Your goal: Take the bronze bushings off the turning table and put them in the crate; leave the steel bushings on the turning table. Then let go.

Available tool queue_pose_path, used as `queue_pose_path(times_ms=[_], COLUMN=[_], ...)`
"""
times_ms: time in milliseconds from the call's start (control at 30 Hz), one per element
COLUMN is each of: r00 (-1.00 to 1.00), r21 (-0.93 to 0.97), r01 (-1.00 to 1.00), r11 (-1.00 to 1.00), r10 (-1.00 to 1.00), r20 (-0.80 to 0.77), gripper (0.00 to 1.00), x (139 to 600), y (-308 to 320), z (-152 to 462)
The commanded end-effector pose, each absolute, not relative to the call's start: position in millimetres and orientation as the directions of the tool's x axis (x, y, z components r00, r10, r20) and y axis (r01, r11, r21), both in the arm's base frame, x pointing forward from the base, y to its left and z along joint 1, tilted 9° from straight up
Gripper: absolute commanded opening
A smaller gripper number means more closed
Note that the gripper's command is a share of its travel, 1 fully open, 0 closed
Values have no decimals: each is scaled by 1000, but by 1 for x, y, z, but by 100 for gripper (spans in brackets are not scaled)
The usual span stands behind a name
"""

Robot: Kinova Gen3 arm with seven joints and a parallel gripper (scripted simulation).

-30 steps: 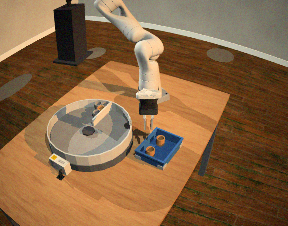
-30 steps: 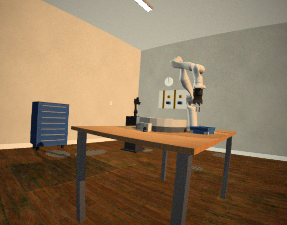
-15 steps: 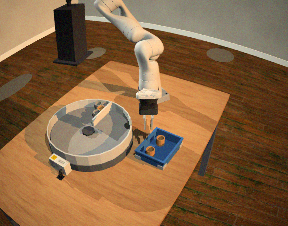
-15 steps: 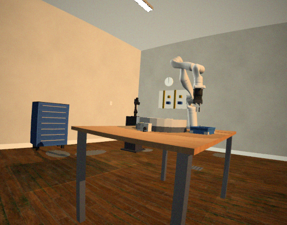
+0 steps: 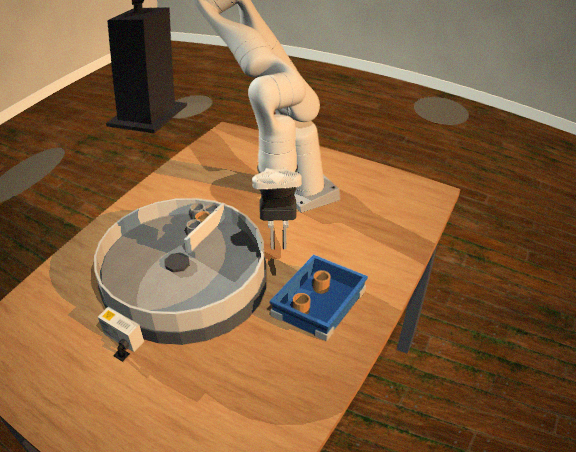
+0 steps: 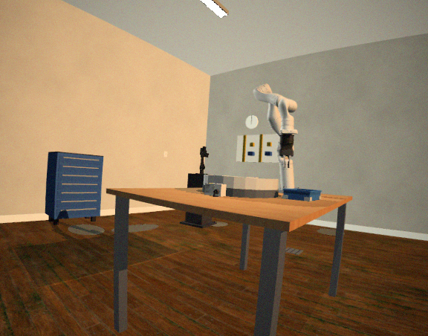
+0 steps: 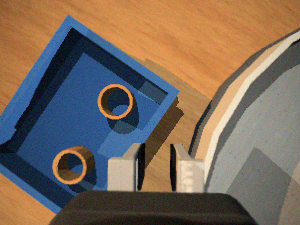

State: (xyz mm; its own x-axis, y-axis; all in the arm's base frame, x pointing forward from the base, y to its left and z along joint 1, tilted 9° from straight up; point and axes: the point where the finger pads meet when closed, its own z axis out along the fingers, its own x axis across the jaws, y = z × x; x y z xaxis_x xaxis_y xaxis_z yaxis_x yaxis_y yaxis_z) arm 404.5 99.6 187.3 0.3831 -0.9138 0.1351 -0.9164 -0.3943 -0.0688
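Observation:
The blue crate [image 5: 319, 295] holds two bronze bushings [image 5: 321, 281] [image 5: 301, 302], both upright. They also show in the wrist view [image 7: 115, 101] [image 7: 72, 164] inside the crate [image 7: 85, 129]. The grey turning table [image 5: 179, 267] carries a bronze bushing [image 5: 202, 215] and two steel bushings [image 5: 196, 206] [image 5: 193, 226], all at its far side behind a divider wall [image 5: 203, 229]. My gripper [image 5: 278, 245] hangs above the gap between the turning table's rim and the crate. In the wrist view the gripper [image 7: 155, 149] is partly open, with nothing between the fingers.
A dark hub [image 5: 177, 261] sits at the turning table's middle. A small box with a yellow label [image 5: 119, 327] stands at its near rim. The arm's base [image 5: 317, 195] is behind the crate. A black pedestal [image 5: 142, 65] stands on the floor beyond the table.

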Motion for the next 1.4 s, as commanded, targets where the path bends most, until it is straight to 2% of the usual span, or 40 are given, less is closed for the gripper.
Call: queue_pose_path(times_ms=[0, 67, 233, 633, 800, 1200, 1367], r00=[378, 378, 380, 380, 381, 381, 383], r21=[-73, -73, -72, -72, -71, -71, -71], r01=[-918, -918, -917, -917, -917, -917, -916], r11=[-390, -390, -391, -391, -393, -393, -394], r10=[-915, -915, -915, -915, -914, -914, -914], r20=[139, 139, 138, 138, 136, 136, 134], gripper=[45, 45, 45, 45, 45, 45, 45], x=[406, 406, 383, 383, 361, 361, 339], y=[98, 98, 45, 45, -7, -7, -59], z=[189, 189, 187, 187, 185, 185, 182])
